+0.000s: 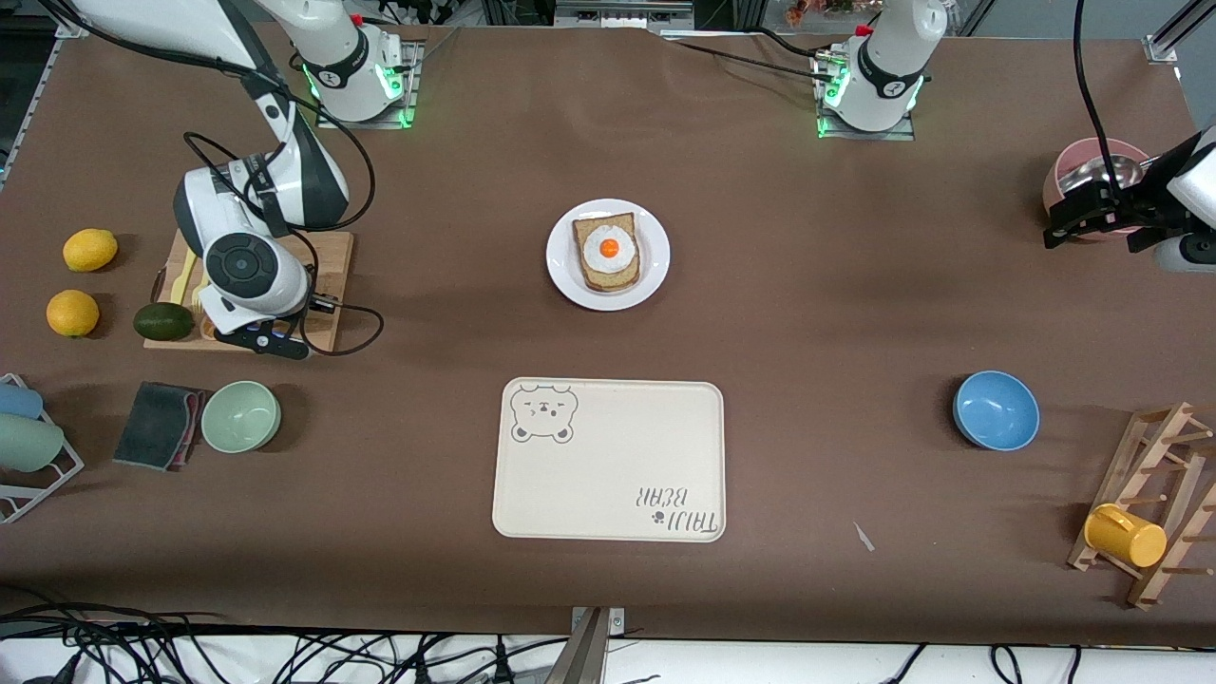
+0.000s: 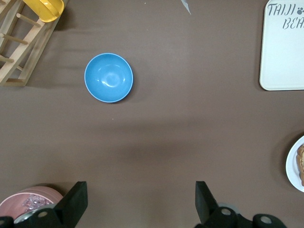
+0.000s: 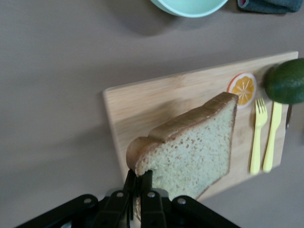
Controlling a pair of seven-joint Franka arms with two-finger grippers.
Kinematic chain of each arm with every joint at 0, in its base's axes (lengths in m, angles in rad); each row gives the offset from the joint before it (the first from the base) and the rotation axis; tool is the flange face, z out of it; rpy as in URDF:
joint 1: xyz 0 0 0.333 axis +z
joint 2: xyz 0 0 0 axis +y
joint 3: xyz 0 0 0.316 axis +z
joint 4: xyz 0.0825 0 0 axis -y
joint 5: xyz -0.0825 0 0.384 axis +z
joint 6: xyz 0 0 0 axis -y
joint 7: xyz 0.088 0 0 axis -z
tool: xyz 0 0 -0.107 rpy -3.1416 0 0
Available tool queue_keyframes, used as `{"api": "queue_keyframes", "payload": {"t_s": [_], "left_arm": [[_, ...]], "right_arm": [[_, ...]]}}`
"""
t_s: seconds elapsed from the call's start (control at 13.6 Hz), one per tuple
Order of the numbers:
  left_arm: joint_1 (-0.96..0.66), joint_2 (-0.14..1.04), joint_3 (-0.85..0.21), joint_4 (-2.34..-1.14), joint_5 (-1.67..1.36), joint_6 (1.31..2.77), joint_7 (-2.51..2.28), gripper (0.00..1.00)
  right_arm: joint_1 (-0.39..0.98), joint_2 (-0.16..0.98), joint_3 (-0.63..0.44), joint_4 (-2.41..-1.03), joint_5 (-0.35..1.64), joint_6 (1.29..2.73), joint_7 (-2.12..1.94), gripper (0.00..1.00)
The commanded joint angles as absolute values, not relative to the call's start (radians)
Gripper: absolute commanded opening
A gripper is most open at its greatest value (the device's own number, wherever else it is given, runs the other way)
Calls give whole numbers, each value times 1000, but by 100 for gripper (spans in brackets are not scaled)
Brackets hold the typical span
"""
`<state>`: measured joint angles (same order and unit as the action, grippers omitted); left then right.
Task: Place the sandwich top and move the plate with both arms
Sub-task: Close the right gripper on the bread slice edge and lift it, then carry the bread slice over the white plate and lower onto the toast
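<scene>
The sandwich top (image 3: 194, 152), a light tan speckled slice with a brown crust, hangs tilted just above the wooden cutting board (image 3: 142, 109). My right gripper (image 3: 139, 178) is shut on its crust edge. In the front view the right arm's hand covers that slice over the cutting board (image 1: 332, 256). The white plate (image 1: 562, 271) sits mid-table, nearer the bases than the tray, and bears a darker slice with a fried egg (image 1: 608, 252). My left gripper (image 1: 1059, 228) hangs open and empty beside the pink bowl (image 1: 1078, 157) at the left arm's end; its fingers (image 2: 76, 199) stand wide apart.
A cream bear-printed tray (image 1: 608, 465) lies nearer the front camera than the plate. A blue bowl (image 1: 996, 410) and a wooden rack with a yellow mug (image 1: 1126, 535) stand toward the left arm's end. An avocado (image 1: 163, 321), lemons, green bowl (image 1: 240, 416) and dark cloth surround the board.
</scene>
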<state>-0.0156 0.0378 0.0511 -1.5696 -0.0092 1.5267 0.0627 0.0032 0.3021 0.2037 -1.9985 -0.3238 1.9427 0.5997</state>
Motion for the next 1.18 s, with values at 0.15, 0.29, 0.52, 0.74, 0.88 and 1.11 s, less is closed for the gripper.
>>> {"api": "queue_keyframes", "payload": {"t_s": [0.15, 0.29, 0.52, 0.74, 0.88, 1.11], "left_arm": [[-23, 32, 54, -1600, 9, 1539, 66, 100], [-23, 34, 54, -1603, 5, 1543, 63, 100], [-21, 34, 55, -1603, -29, 1543, 61, 100], [-21, 32, 58, -1592, -28, 1543, 63, 100], [-21, 32, 60, -1586, -25, 1543, 71, 100], [-21, 29, 60, -1583, -25, 1543, 72, 100]], "right_arm": [[67, 347, 238, -1775, -151, 1744, 696, 0], [132, 379, 238, -1714, -76, 1723, 828, 0], [240, 435, 238, -1637, 0, 1712, 1067, 0], [320, 504, 238, -1574, 86, 1701, 1279, 0], [340, 547, 239, -1519, 177, 1701, 1392, 0], [402, 613, 239, -1448, 265, 1704, 1581, 0]]}}
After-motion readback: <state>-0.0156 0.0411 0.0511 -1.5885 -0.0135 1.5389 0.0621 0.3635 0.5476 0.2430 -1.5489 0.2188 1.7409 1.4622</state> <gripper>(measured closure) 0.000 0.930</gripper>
